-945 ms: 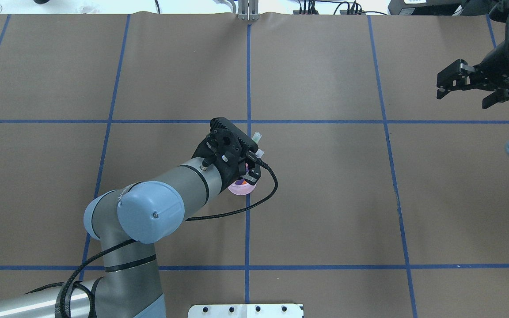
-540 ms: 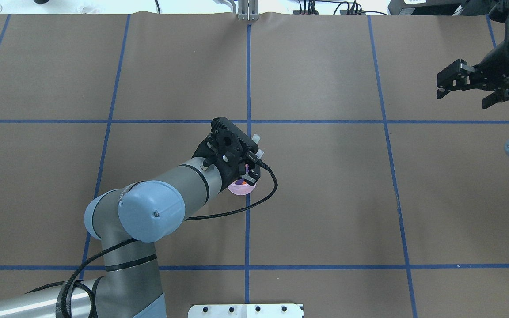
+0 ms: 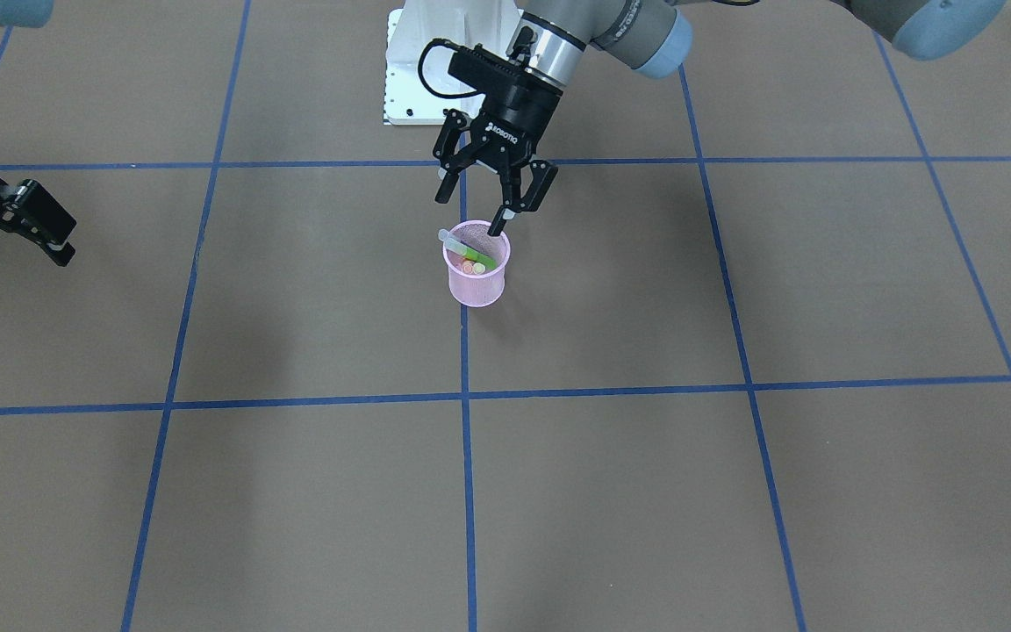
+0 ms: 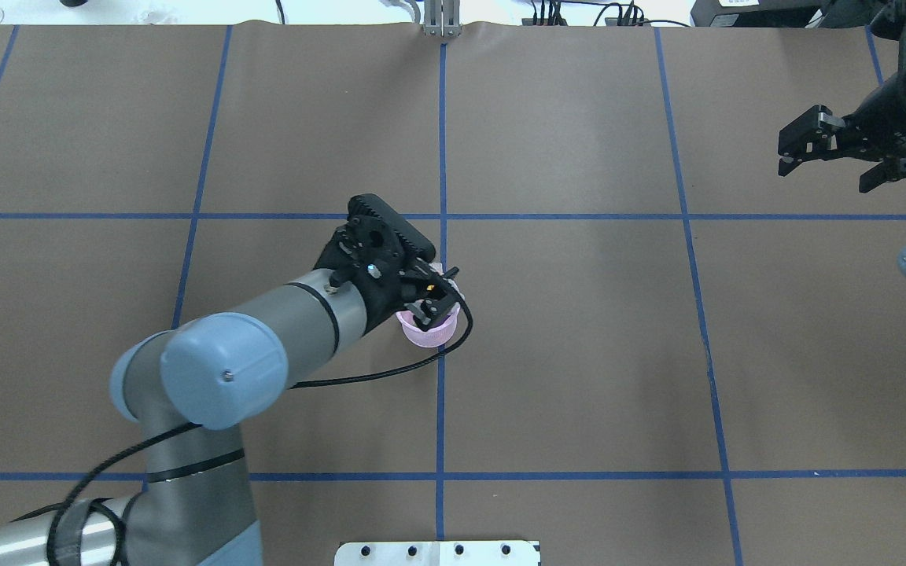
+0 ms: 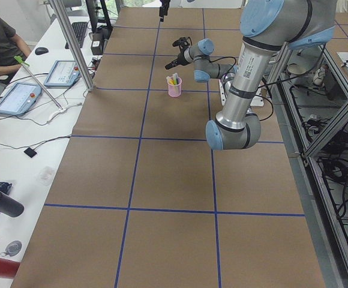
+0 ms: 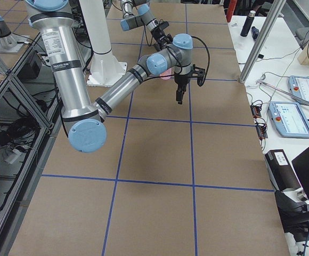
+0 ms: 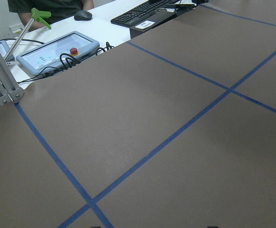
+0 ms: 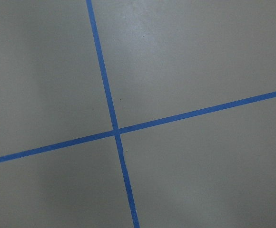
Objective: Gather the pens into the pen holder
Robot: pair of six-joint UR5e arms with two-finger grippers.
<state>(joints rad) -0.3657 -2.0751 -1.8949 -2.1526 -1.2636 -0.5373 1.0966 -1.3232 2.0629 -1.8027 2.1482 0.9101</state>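
Note:
The pink mesh pen holder [image 3: 476, 279] stands upright near the table's middle, on a blue tape line. Inside it a green pen [image 3: 476, 255] with a pale cap leans across the mouth, and orange and yellow pen ends [image 3: 470, 266] show below it. My left gripper [image 3: 471, 211] hangs open just above the holder's robot-side rim, with nothing between its fingers. From overhead the left gripper [image 4: 436, 299] covers most of the pen holder [image 4: 424, 336]. My right gripper [image 4: 824, 153] is open and empty, far off at the table's right side.
Brown paper with a blue tape grid covers the table. The white robot base plate [image 4: 437, 553] sits at the near edge. Beyond the far edge a side bench [image 5: 30, 90] holds control tablets, a keyboard and cables, and a person sits there.
My left wrist has swung towards the overhead view's left and tilted. The pale pen caps that stuck out beyond the wrist have sunk out of sight by the holder. The right arm has stayed put.

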